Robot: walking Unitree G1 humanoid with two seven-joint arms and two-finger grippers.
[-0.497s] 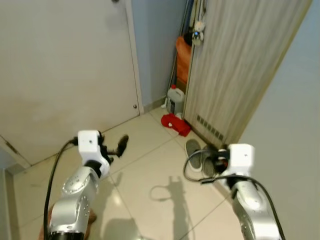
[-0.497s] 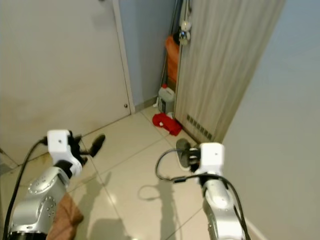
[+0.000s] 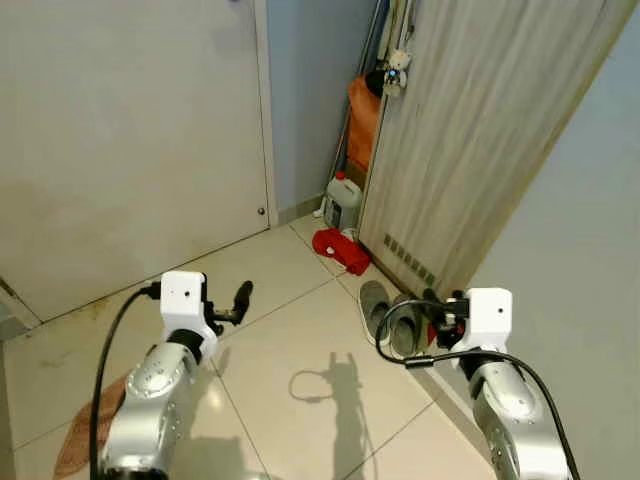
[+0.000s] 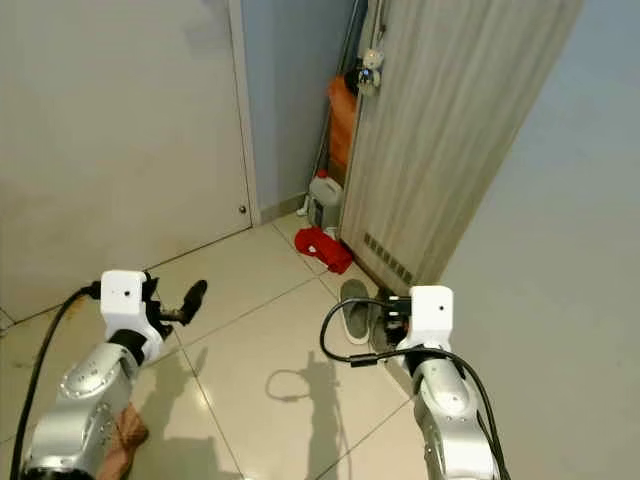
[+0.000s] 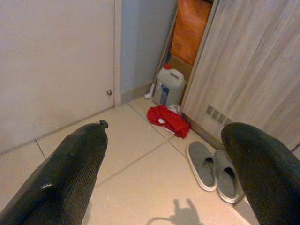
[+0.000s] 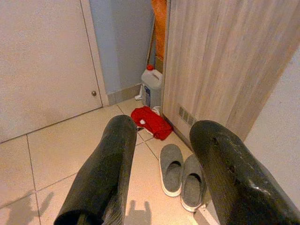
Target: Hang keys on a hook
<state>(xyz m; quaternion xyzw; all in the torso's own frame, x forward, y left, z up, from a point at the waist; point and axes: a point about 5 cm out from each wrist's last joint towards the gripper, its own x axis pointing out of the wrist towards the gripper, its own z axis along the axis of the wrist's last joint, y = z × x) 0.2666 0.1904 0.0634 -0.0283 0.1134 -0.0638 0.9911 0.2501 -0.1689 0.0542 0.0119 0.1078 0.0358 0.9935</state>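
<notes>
A small white charm (image 3: 397,64) with a dark item beside it hangs high on the edge of the wood-grain door (image 3: 480,150); I cannot tell whether keys are on it. My left gripper (image 3: 240,295) is held low over the tiled floor, far below the charm. In the left wrist view the left gripper (image 5: 164,126) is open with nothing between its fingers. My right gripper (image 3: 432,303) hovers above the grey slippers (image 3: 385,312). In the right wrist view the right gripper (image 6: 161,123) is open and empty too.
A white door (image 3: 130,150) stands to the left and a pale wall (image 3: 590,300) to the right. In the corner are a white jug (image 3: 343,200), a red cloth (image 3: 340,248) and an orange bag (image 3: 362,110). A person's bare foot is on the floor near my left arm.
The camera has shifted a little, so the whole scene sits slightly differently. Both arms stay low with the grippers open.
</notes>
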